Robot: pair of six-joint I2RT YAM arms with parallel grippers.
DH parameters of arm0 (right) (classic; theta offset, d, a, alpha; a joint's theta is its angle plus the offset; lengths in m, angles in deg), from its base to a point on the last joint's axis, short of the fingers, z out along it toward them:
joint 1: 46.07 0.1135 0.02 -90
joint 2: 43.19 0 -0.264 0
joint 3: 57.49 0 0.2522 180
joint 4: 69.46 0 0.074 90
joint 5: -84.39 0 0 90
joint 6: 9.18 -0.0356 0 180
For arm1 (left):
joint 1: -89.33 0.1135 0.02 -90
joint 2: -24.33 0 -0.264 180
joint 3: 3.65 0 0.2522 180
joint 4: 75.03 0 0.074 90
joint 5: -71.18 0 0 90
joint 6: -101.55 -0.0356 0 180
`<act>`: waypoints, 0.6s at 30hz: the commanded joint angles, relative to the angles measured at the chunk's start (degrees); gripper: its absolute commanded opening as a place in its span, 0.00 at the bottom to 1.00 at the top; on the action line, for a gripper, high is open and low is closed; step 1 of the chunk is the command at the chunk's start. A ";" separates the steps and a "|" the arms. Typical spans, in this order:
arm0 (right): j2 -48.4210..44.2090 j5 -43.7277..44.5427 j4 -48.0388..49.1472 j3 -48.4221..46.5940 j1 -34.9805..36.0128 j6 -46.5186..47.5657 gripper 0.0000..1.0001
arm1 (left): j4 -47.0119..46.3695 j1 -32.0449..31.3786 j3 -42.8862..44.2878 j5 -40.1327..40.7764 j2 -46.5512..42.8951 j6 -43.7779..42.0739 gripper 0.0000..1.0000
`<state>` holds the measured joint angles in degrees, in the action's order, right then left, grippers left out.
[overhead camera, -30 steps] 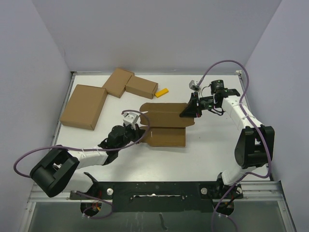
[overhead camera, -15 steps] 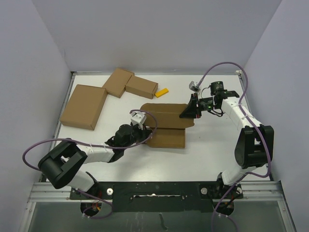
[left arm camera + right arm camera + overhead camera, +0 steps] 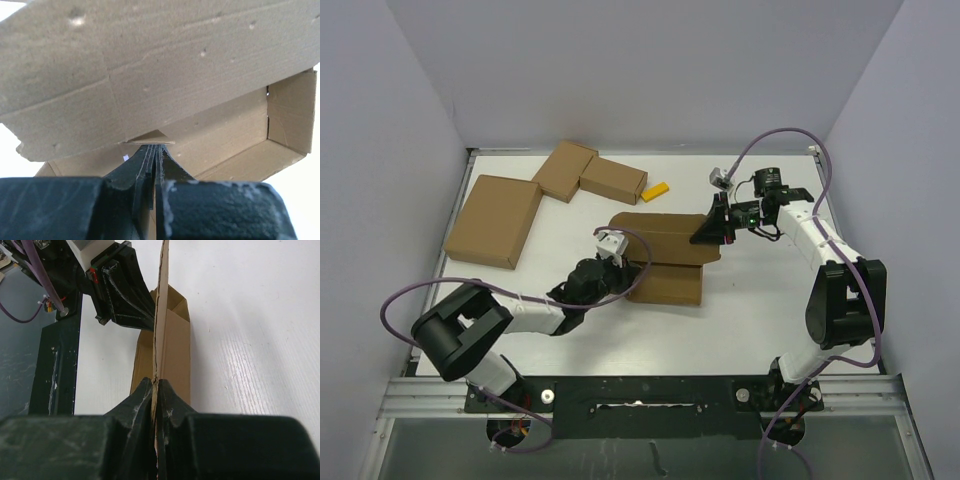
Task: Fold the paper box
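Note:
The paper box [image 3: 665,262] is a brown die-cut sheet, partly folded, in the middle of the table. My right gripper [image 3: 706,234] is shut on its right end, and the raised panel [image 3: 161,315] stands edge-on between the jaws of the right gripper [image 3: 156,381]. At the box's left end is my left gripper [image 3: 623,268]. In the left wrist view the left gripper [image 3: 156,146] is shut, its tips pressed up under a tilted panel [image 3: 165,65], with the box's inner wall [image 3: 287,120] behind. I see a thin edge of the brown sheet between its jaws.
A larger flat brown carton [image 3: 495,220] lies at the back left. Two small cartons [image 3: 585,172] touch at a corner behind the box, with a yellow piece [image 3: 656,191] beside them. White walls enclose the table. The left arm [image 3: 120,290] shows in the right wrist view.
My left gripper has moved right into the box's left end, and the flap that lay out there has folded in. The right gripper has barely shifted, still gripping the panel.

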<state>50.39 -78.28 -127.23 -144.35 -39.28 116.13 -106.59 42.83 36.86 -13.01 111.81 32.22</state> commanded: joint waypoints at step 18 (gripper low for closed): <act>-0.64 1.68 2.28 -0.01 -1.24 -2.05 0.00 | -9.41 -0.52 -0.38 -1.86 -2.25 0.03 0.00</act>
<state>50.39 -77.05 -125.81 -144.35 -39.74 115.03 -112.95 42.55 37.32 -12.38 115.31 31.98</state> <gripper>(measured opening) 0.039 0.007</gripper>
